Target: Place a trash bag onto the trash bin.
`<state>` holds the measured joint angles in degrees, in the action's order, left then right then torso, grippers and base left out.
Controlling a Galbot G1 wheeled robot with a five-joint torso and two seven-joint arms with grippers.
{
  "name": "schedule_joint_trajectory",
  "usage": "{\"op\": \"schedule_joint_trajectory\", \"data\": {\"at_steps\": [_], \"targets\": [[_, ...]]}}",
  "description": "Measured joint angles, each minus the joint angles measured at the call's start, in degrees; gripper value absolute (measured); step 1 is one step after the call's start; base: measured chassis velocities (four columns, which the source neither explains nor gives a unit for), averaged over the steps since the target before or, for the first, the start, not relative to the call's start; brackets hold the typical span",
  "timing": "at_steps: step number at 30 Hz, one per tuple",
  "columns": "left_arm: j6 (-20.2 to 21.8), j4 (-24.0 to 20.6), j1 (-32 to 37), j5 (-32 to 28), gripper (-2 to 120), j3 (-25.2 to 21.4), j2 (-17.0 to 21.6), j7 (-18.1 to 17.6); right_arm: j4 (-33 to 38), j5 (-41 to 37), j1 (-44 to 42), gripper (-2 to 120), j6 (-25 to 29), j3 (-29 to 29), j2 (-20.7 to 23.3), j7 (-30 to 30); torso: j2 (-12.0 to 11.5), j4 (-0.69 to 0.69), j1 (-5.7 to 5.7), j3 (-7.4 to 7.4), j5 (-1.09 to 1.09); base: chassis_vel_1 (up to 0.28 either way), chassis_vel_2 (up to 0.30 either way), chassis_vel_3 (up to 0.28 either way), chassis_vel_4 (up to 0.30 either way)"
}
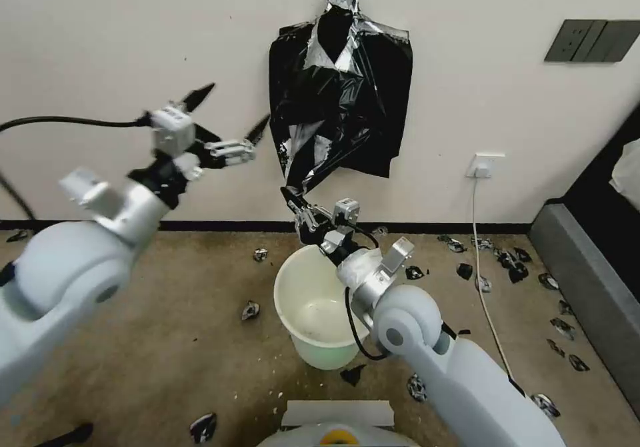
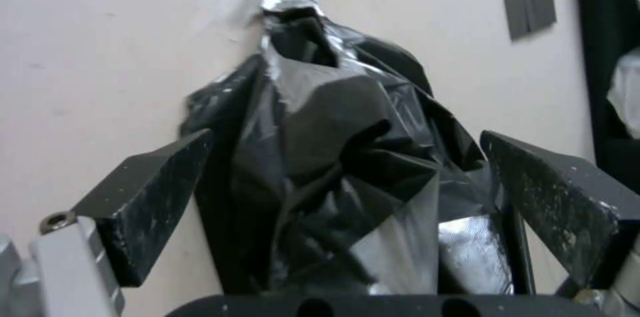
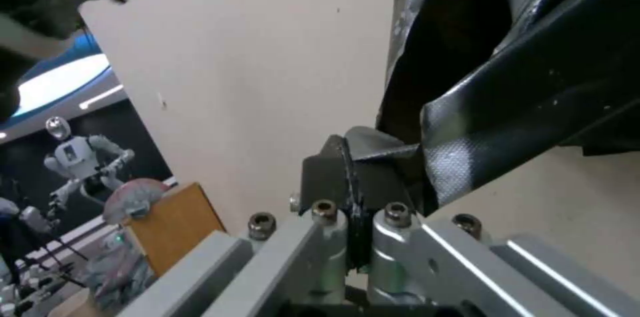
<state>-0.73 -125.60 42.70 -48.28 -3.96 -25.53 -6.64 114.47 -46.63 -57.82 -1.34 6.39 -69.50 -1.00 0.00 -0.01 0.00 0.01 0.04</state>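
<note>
My right gripper [image 1: 291, 197], jaws closed, pinches the lowest corner of the trash bag [image 1: 340, 100], which hangs on the wall directly above the trash bin [image 1: 320, 314] standing on the floor. My left gripper [image 1: 230, 117], jaws spread wide and empty, hangs just beside the bag's left edge.

Head cam: we're looking fwd and down at wall and floor. Both wrist cams sit close, facing up at the trash bag [image 1: 340, 100], which we share w/ head view.
</note>
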Motion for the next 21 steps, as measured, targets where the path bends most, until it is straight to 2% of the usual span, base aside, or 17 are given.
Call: {"op": "schedule_joint_trajectory", "data": {"at_steps": [1,2,4,5,6,8,9,13,14,21], "targets": [[0.4,0.8,-2.7,0.6,100,2.9,0.0,0.0,0.0,0.0,0.0,0,0.0,0.0,0.0,0.0,0.0,0.0,0.0,0.0,-0.03,0.0,0.0,0.0,0.0],[0.4,0.8,-2.7,0.6,100,2.9,0.0,0.0,0.0,0.0,0.0,0,0.0,0.0,0.0,0.0,0.0,0.0,0.0,0.0,-0.03,0.0,0.0,0.0,0.0],[1.1,2.3,-7.7,1.8,100,8.1,0.0,0.0,-0.1,0.0,0.1,0,0.0,0.0,-0.1,0.0,0.0,0.01,0.0,0.0,-0.05,0.0,0.0,0.0,0.0],[1.6,3.4,-11.9,2.7,100,12.5,0.0,0.0,-0.2,0.0,0.1,0,0.0,0.0,-0.1,0.0,0.0,0.01,0.0,0.0,-0.04,0.0,0.0,0.0,0.0],[1.6,3.4,-11.9,2.7,100,12.5,0.0,0.0,-0.2,0.0,0.1,0,0.0,0.0,-0.1,0.0,0.0,0.01,0.0,0.0,-0.04,0.0,0.0,0.0,0.0],[3.4,4.7,-18.5,4.0,100,18.2,-0.1,0.0,-0.2,0.0,0.0,0,0.0,-0.1,-0.2,0.0,0.0,0.01,0.0,0.0,-0.04,0.0,0.0,0.0,0.0],[3.4,4.7,-18.5,4.0,100,18.2,-0.1,0.0,-0.2,0.0,0.0,0,0.0,-0.1,-0.2,0.0,0.0,0.01,0.0,0.0,-0.04,0.0,0.0,0.0,0.0],[4.3,6.2,-25.6,5.4,100,24.1,-0.1,0.2,-0.1,0.0,-0.1,0,0.0,-0.3,-0.2,-0.1,0.0,0.02,0.0,-0.01,-0.05,0.0,0.0,0.0,0.0],[4.3,6.2,-25.6,5.4,100,24.1,-0.1,0.2,-0.1,0.0,-0.1,0,0.0,-0.3,-0.2,-0.1,0.0,0.02,0.0,-0.01,-0.05,0.0,0.0,0.0,0.0],[6.4,7.3,-32.0,5.4,100,31.8,-0.1,1.1,0.2,0.0,-0.2,0,0.0,-0.4,-0.3,-0.3,0.0,0.02,0.0,-0.01,-0.04,0.0,0.0,0.0,0.0]]}}
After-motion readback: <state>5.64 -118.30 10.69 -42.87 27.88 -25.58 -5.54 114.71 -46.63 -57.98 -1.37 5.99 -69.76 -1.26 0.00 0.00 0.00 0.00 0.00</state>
